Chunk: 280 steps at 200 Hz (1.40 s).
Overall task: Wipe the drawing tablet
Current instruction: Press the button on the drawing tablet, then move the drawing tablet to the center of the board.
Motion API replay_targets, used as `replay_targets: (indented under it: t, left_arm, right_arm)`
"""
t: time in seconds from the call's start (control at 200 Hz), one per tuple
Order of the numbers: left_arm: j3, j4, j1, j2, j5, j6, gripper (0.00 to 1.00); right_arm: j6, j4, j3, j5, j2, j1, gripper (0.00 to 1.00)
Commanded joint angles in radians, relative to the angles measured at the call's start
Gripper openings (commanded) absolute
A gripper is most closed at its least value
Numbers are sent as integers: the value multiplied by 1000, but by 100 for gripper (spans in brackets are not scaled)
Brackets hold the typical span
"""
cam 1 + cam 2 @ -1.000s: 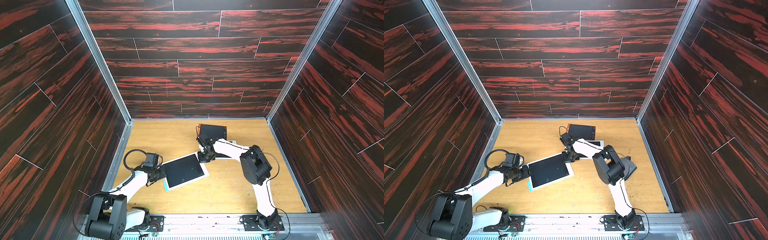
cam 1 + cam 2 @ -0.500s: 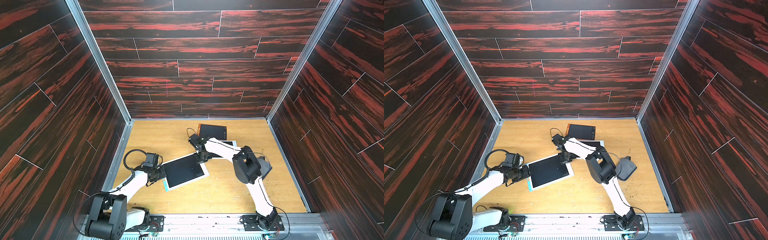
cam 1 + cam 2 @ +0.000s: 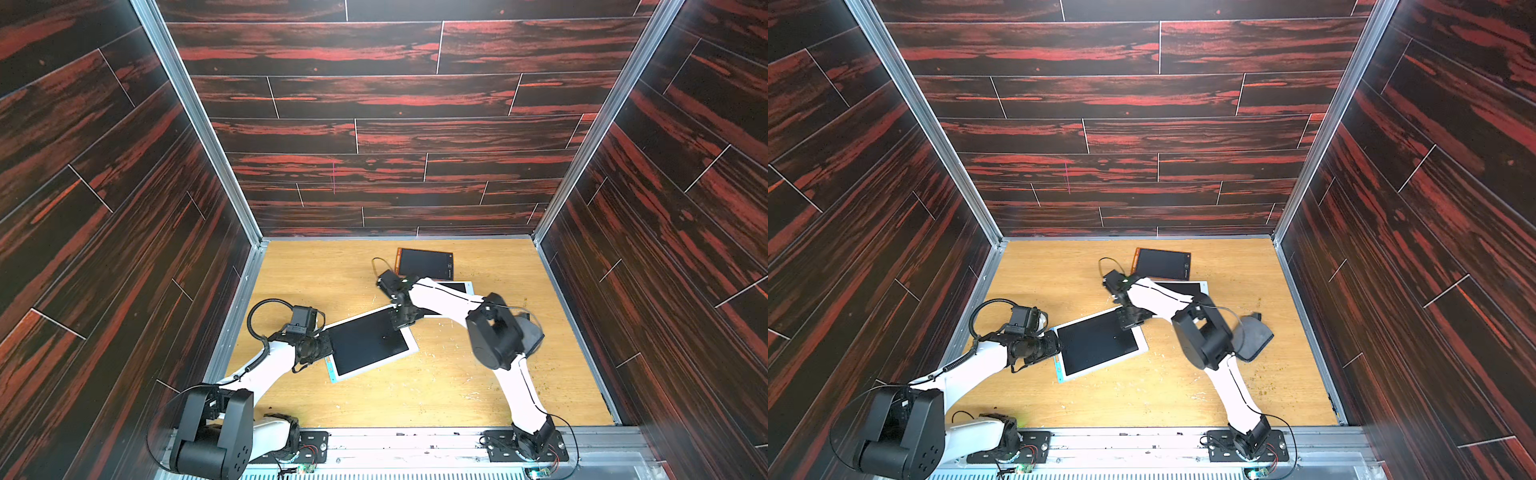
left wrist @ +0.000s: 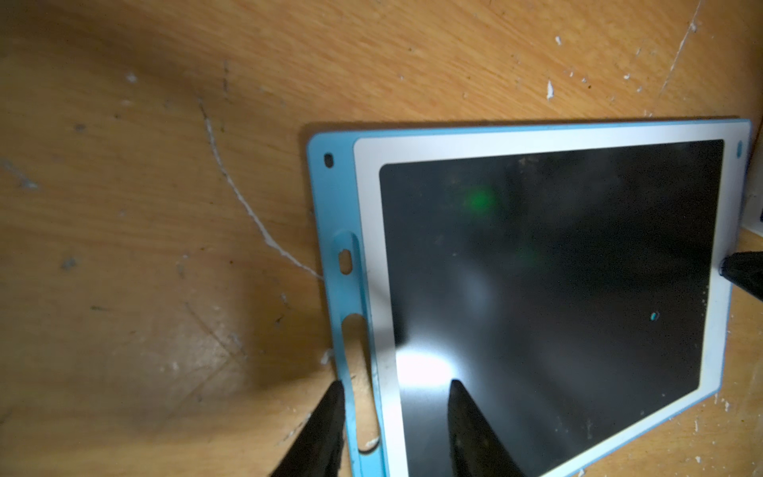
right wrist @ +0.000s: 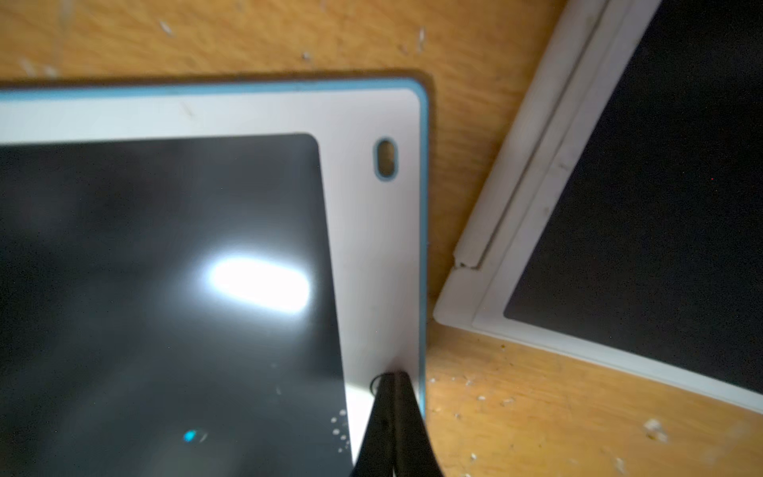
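Note:
The drawing tablet (image 3: 370, 343) (image 3: 1098, 343) lies flat on the wooden table, with a black screen, a white frame and a blue rim. My left gripper (image 3: 326, 349) (image 4: 394, 382) is open at its left edge: one finger (image 4: 330, 413) rests outside the blue rim, the other (image 4: 460, 413) over the screen. My right gripper (image 3: 401, 322) (image 5: 392, 378) is shut and holds nothing. Its tips touch the white frame at the tablet's right side, by a small round button. A small blue-green mark (image 5: 190, 435) shows on the screen.
An orange-framed tablet (image 3: 424, 264) lies at the back. A white-framed tablet (image 5: 619, 206) (image 3: 1183, 286) lies under my right forearm, close to the drawing tablet's corner. A grey cloth (image 3: 1252, 338) lies on the table behind my right elbow. Dark panel walls enclose the table.
My right gripper has turned a little in place at the tablet's right edge. The left arm and the tablet have not moved.

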Motion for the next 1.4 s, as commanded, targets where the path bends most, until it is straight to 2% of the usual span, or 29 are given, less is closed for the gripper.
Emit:
replay_targets:
  t: [0.0,0.055,0.155,0.256,0.346,0.381,0.411,0.491,0.561,0.636,0.751,0.892,1.157,1.398]
  left_arm:
    - [-2,-5,3,-3,5,11,43]
    - [0,-6,2,3,6,12,42]
    - [0,-7,3,1,0,9,43]
    - [-6,-3,3,-19,-10,7,43]
    - [-16,2,3,-44,-19,2,43]
    - [-19,5,4,-53,-19,2,43]
    - [-23,6,3,-59,-19,3,43]
    - [-32,9,3,-80,-25,-2,43]
    - [-40,9,3,-102,-40,-9,43]
    - [-53,10,4,-136,-61,-18,43]
    - [-77,13,4,-197,-79,-28,43]
    - [-101,15,4,-261,-99,-39,43]
    - [-118,5,5,-324,-126,-50,43]
    - [-160,-27,5,-471,-216,-90,44]
  right_arm:
    - [23,189,-149,-336,-50,-52,0]
    - [25,241,-208,-314,-148,-64,0]
    - [3,278,-318,-167,-337,-63,2]
    - [-6,287,-445,-105,-481,-60,23]
    - [15,300,-580,-111,-580,-42,62]
    - [27,312,-632,-117,-612,-19,71]
    - [38,322,-672,-118,-634,7,75]
    - [77,346,-736,-104,-653,121,76]
    - [143,356,-740,-11,-632,245,76]
    - [213,355,-706,76,-578,352,76]
    - [281,330,-613,166,-462,437,76]
    - [311,268,-481,204,-320,471,78]
    - [346,179,-266,186,-111,474,78]
    - [365,113,-10,132,38,449,78]
